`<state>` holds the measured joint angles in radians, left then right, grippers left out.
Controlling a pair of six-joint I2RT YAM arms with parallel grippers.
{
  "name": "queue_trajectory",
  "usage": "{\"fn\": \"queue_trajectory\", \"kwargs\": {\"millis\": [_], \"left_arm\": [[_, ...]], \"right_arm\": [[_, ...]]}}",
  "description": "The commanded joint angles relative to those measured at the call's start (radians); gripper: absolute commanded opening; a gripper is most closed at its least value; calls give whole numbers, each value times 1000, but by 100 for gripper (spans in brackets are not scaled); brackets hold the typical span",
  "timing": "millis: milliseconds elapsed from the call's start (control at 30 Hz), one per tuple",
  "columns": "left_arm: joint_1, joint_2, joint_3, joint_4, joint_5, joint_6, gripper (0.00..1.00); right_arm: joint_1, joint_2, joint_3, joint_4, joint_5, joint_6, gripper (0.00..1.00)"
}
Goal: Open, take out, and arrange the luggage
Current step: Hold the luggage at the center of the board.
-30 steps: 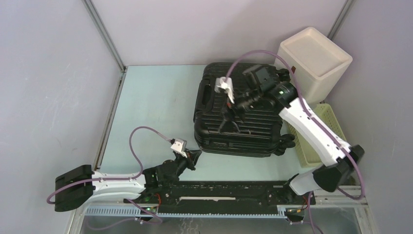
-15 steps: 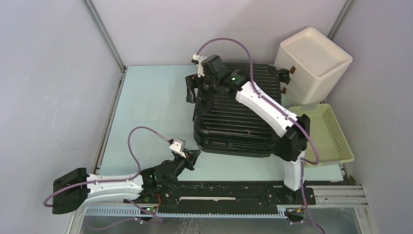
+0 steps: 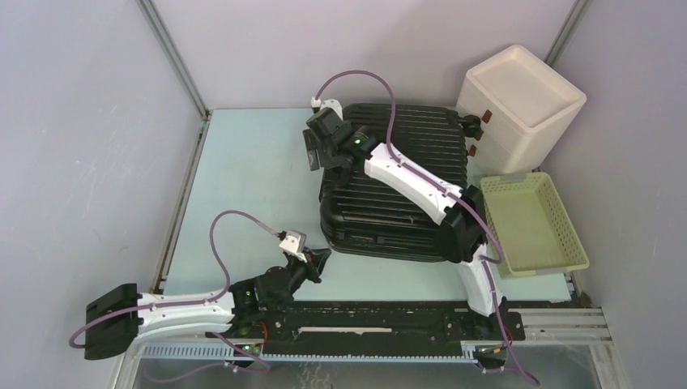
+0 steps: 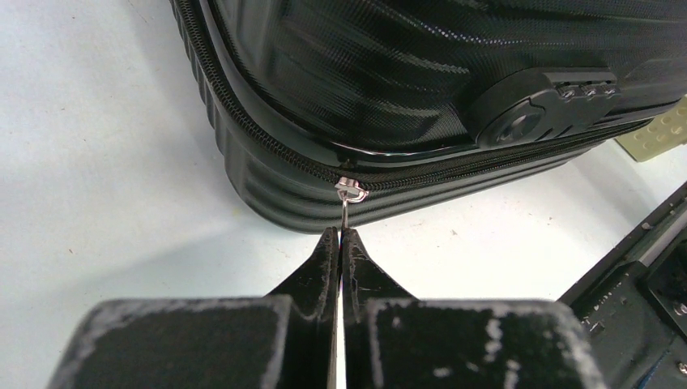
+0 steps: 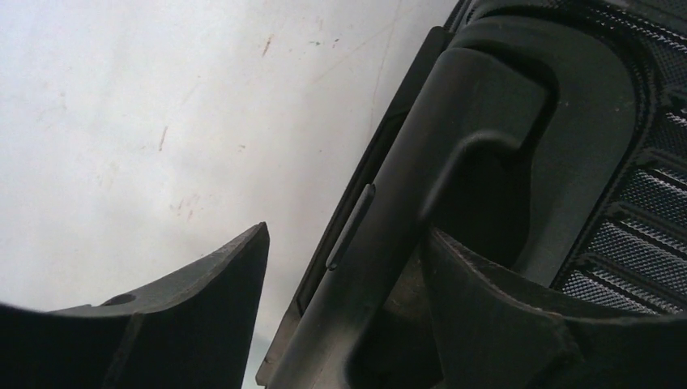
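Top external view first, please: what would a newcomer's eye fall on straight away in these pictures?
The large black luggage lies flat and closed in the middle of the table, and the right gripper is open astride its side handle at the left edge. At the near-left corner, the left gripper is shut on the zipper pull. A white drawer box and a pale yellow basket sit to the right.

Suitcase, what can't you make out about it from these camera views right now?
Contents: all views, the suitcase lid is closed.
Lock dials: left wrist view, digits too small to read.
Zipper pull: left wrist view, its end hidden between the shut left gripper fingers.
Side handle: right wrist view, cut off by frame edges; contact with the open right gripper unclear.
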<state>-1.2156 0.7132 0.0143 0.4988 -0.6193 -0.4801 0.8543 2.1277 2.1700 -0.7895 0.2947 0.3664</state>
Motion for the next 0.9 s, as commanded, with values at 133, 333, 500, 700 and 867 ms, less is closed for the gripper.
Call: {"fn": "queue_trajectory", "kwargs": {"millis": [133,333,500,700,867], "left_arm": [[8,-18,-39,-105,-133,36,0],[8,-64,-28,-186,-155,20,0],[5,-107,-21,-254,-154,3,0],[2,-147,34,-375,-135,-45,0],[-1,-173,77,-533,-131,-134,0]], "right_arm": [[31,10,-12,14,54,-24,40],[37,-41,-85,24,45,-79,15],[37,-124,-183,39,8,-126,6],[37,-213,-298,64,-50,-167,4],[33,-258,-345,66,-82,-187,4]]}}
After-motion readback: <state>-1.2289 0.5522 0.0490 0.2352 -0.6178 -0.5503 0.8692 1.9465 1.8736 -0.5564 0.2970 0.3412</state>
